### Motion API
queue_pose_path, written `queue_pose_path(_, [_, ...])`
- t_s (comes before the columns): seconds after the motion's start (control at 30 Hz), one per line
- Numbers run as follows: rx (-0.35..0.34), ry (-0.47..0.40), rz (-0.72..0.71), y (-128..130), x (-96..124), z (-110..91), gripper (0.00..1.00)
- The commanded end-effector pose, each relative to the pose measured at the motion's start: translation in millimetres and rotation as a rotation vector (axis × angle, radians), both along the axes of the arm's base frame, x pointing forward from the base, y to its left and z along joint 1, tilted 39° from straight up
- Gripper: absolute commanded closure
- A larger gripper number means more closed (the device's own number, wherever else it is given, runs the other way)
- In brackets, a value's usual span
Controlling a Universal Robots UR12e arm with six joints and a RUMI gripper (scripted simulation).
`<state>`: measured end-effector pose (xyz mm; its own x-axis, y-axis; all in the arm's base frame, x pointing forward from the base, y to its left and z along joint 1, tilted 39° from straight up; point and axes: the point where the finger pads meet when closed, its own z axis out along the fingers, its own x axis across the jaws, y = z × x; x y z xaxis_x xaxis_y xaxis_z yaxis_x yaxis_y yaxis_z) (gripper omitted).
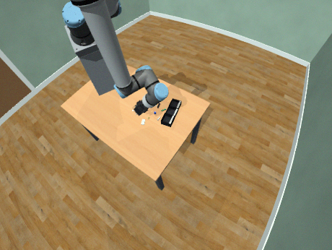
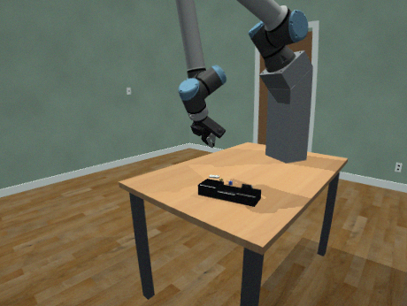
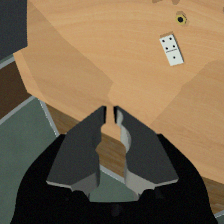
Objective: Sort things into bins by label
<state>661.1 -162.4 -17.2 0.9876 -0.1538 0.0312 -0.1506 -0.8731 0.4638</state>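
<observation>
My gripper (image 1: 137,110) (image 2: 212,143) (image 3: 109,107) is shut with its tips nearly together and nothing between them, high above the table. A white domino with black dots (image 1: 143,122) (image 3: 171,50) lies on the table, ahead and right of the tips in the wrist view. A small yellow-and-black round thing (image 1: 149,118) (image 3: 181,19) lies near it. A blue thing (image 1: 155,113) (image 2: 230,182), a green thing (image 1: 164,110), a dark thing (image 1: 159,105) and a whitish thing (image 1: 159,118) lie nearer the bins. The black bins (image 1: 166,124) (image 2: 217,193) stand upright in a row; their labels are unreadable.
The wooden table (image 1: 126,144) (image 2: 177,203) (image 3: 95,60) carries the bins near one edge. The grey arm pedestal (image 1: 95,72) (image 2: 289,119) rises at the opposite side of the table. Shadows fall across the table top.
</observation>
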Motion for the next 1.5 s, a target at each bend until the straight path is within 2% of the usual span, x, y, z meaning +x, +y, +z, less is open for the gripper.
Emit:
queue_pose_path(0.0, [0.009, -0.119, -0.102, 16, 6, -7, 0.96])
queue_pose_path(0.13, [0.018, -0.183, -0.16, 15, 6, -6, 0.96])
queue_pose_path(0.2, [0.029, -0.22, -0.194, 25, 10, -8, 0.96])
queue_pose_path(0.27, [0.029, -0.22, -0.194, 25, 10, -8, 0.96])
queue_pose_path(0.3, [0.04, -0.268, -0.238, 33, 12, -10, 0.96])
queue_pose_path(0.6, [0.078, -0.409, -0.37, 40, 15, -10, 0.96])
queue_pose_path(0.63, [0.088, -0.427, -0.386, 50, 18, -9, 0.96])
queue_pose_path(0.73, [0.104, -0.475, -0.433, 50, 17, -9, 0.96])
queue_pose_path(0.77, [0.113, -0.49, -0.448, 58, 19, -7, 0.96])
queue_pose_path(0.83, [0.113, -0.49, -0.448, 58, 19, -7, 0.96])
queue_pose_path(0.87, [0.131, -0.535, -0.493, 59, 19, -8, 0.96])
queue_pose_path(1.33, [0.241, -0.737, -0.705, 85, 22, 2, 0.96])
queue_pose_path(1.4, [0.241, -0.737, -0.705, 85, 22, 2, 0.96])
queue_pose_path(1.47, [0.277, -0.787, -0.762, 93, 22, 6, 0.96])
